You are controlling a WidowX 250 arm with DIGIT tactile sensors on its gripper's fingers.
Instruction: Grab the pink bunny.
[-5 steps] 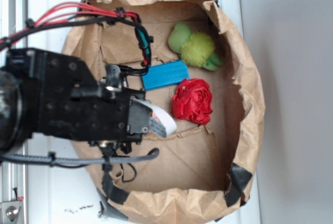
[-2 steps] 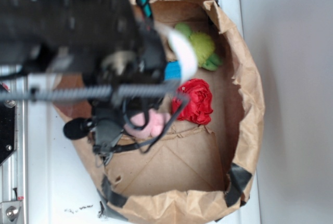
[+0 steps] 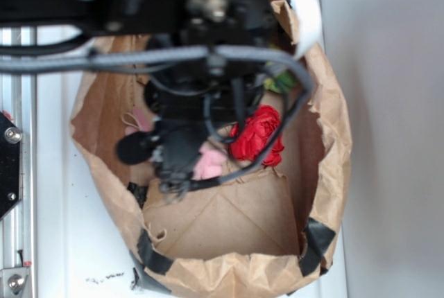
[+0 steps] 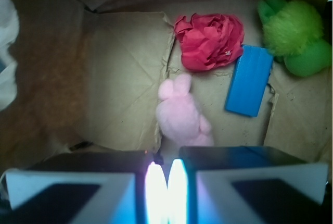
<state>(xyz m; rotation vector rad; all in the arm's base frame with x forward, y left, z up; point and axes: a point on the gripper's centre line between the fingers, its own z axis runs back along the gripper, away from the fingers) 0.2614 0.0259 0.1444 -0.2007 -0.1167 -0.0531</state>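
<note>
Exterior: arm has swung further over the paper bag (image 3: 333,145) since 0.4 s ago, now covering the bag's top and blocking the green plush. Pink bunny (image 3: 208,164) peeks out under the arm, just left of the red fabric ball (image 3: 258,134). Gripper hidden here.

Wrist: gripper (image 4: 166,182) fingers pressed together, nothing between them. Pink bunny (image 4: 182,113) lies on the bag floor just ahead of the fingertips, below the red fabric ball (image 4: 209,40); blue block (image 4: 250,80) to its right, green plush (image 4: 291,35) beyond.
</note>
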